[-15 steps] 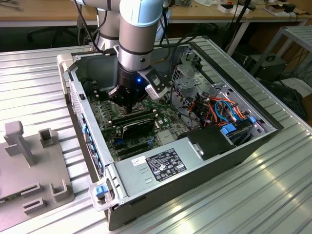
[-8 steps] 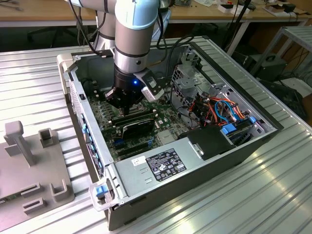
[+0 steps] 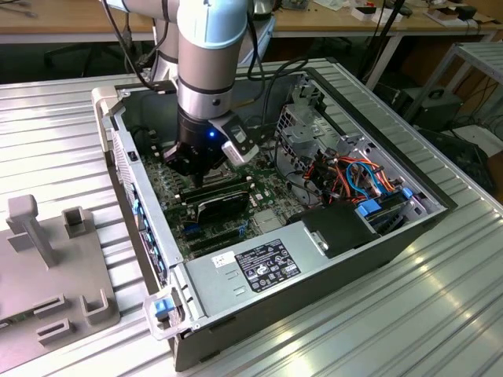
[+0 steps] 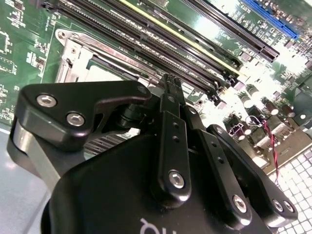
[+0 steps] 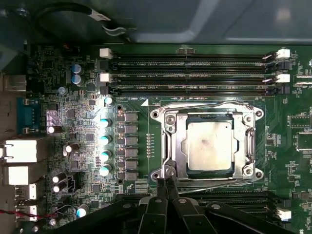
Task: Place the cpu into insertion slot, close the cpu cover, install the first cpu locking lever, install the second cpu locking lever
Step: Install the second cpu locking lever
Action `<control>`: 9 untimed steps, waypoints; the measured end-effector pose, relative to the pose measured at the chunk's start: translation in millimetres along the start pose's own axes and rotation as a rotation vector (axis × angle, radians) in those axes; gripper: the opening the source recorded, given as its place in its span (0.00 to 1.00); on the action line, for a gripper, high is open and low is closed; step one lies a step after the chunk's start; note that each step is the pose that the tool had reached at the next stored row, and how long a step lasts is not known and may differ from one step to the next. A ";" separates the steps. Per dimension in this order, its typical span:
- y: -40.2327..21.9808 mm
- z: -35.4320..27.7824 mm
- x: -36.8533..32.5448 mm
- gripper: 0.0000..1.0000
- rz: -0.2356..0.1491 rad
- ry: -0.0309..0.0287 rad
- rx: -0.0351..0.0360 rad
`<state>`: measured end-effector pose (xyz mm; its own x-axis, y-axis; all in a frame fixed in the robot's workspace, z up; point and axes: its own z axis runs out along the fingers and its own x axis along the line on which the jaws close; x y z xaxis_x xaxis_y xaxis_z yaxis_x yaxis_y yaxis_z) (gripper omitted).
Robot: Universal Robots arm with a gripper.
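In the exterior view the arm (image 3: 206, 71) reaches down into an open computer case (image 3: 377, 236) that lies on a ribbed metal table (image 3: 440, 314), and the gripper (image 3: 196, 169) hangs low over the green motherboard (image 3: 263, 196), close to the case wall on the exterior view's left. A grey fixture block (image 3: 47, 275) rests on the table outside the case, on the exterior view's left. In the first wrist view the cpu (image 5: 209, 145) lies flat in the insertion slot (image 5: 210, 146), its silvery top plate facing the camera. The cpu cover (image 5: 173, 146) lies down over the chip, and its frame borders the plate on every side. A thin locking lever (image 5: 204, 105) runs along the socket edge nearest the memory slots (image 5: 190, 73), and another lever (image 5: 214, 183) runs along the opposite edge. The gripper (image 5: 166, 181) has its two black fingertips (image 5: 161, 187) pressed together, with no gap between them, at the corner of the socket by that second lever; whether they pinch the lever end or merely touch it cannot be told. In the second wrist view the closed fingers (image 4: 171, 85) point at the board just beside the socket frame (image 4: 78, 53), with the long memory slots beyond.
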<state>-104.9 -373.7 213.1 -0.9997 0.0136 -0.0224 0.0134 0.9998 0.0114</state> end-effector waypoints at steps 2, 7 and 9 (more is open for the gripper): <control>0.0 0.2 0.7 0.11 0.000 0.0001 0.0001; -0.1 1.3 1.1 0.11 0.000 0.0001 0.0001; -0.1 1.6 1.1 0.11 0.000 0.0000 -0.0003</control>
<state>-105.9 -373.7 211.5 -0.9997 0.0136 -0.0223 0.0133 0.9998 0.0118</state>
